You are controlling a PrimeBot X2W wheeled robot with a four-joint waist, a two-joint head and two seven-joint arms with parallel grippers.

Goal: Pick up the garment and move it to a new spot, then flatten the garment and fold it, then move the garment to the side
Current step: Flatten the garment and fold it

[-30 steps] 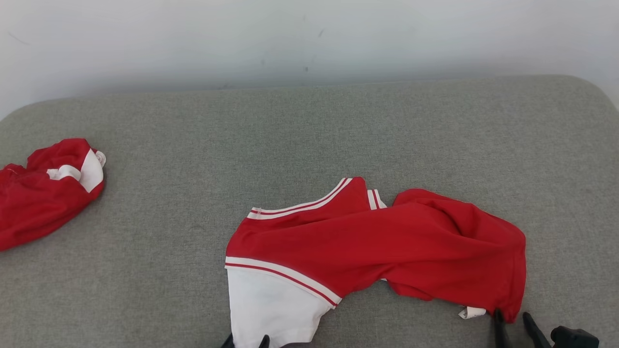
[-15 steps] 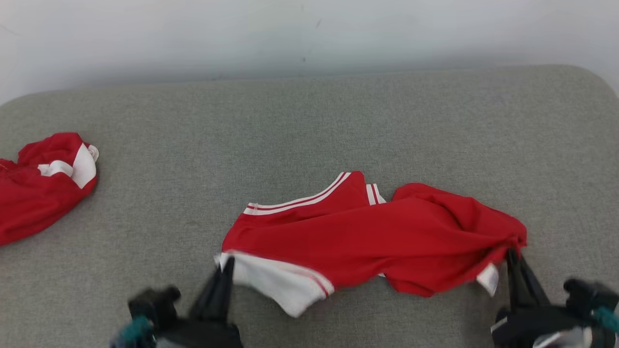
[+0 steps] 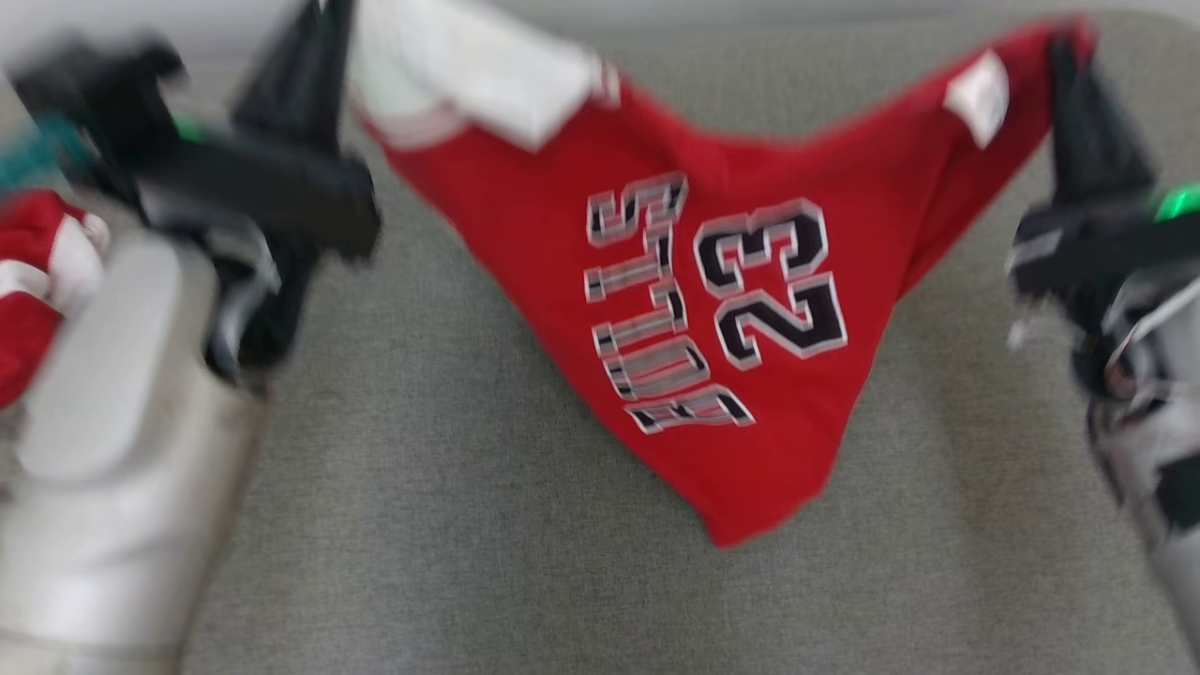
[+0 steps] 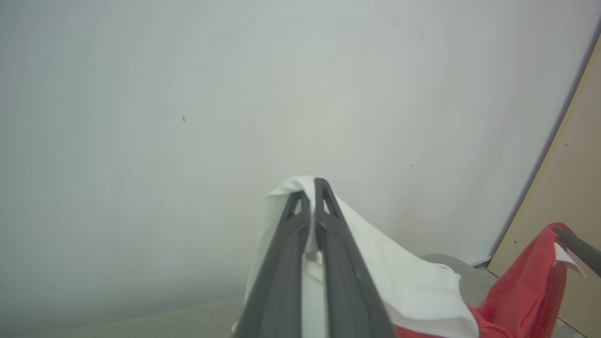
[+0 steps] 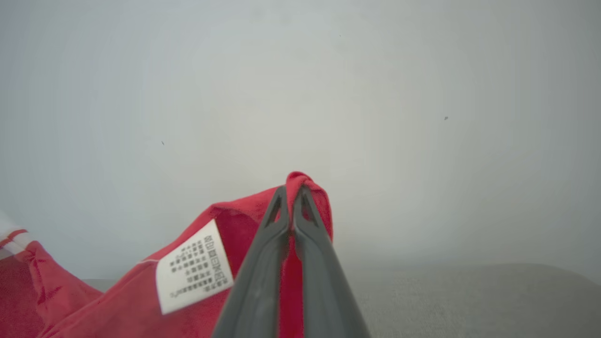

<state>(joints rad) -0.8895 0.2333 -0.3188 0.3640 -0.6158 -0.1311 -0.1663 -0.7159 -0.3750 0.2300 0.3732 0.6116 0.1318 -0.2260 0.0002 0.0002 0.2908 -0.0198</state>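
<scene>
The garment (image 3: 741,309) is a red shirt with a white sleeve and black-and-white lettering with the number 23. It hangs in the air between my two grippers, its lowest point sagging toward the grey cushion. At upper left my left gripper (image 3: 328,23) is shut on the white sleeve (image 4: 399,277). Up at the right, my right gripper (image 3: 1064,56) is shut on a red corner (image 5: 305,188) beside the white care label (image 5: 195,267). Both wrist views face the pale wall.
A second red-and-white garment (image 3: 33,281) lies bunched at the left edge, partly behind my left forearm. The grey cushioned surface (image 3: 450,525) spreads beneath. A tan board (image 4: 563,211) leans by the wall at the right of the left wrist view.
Both grippers closed on the garment's ends and lifted it off the cushion; it now hangs spread, printed side showing. The head camera has shifted downward.
</scene>
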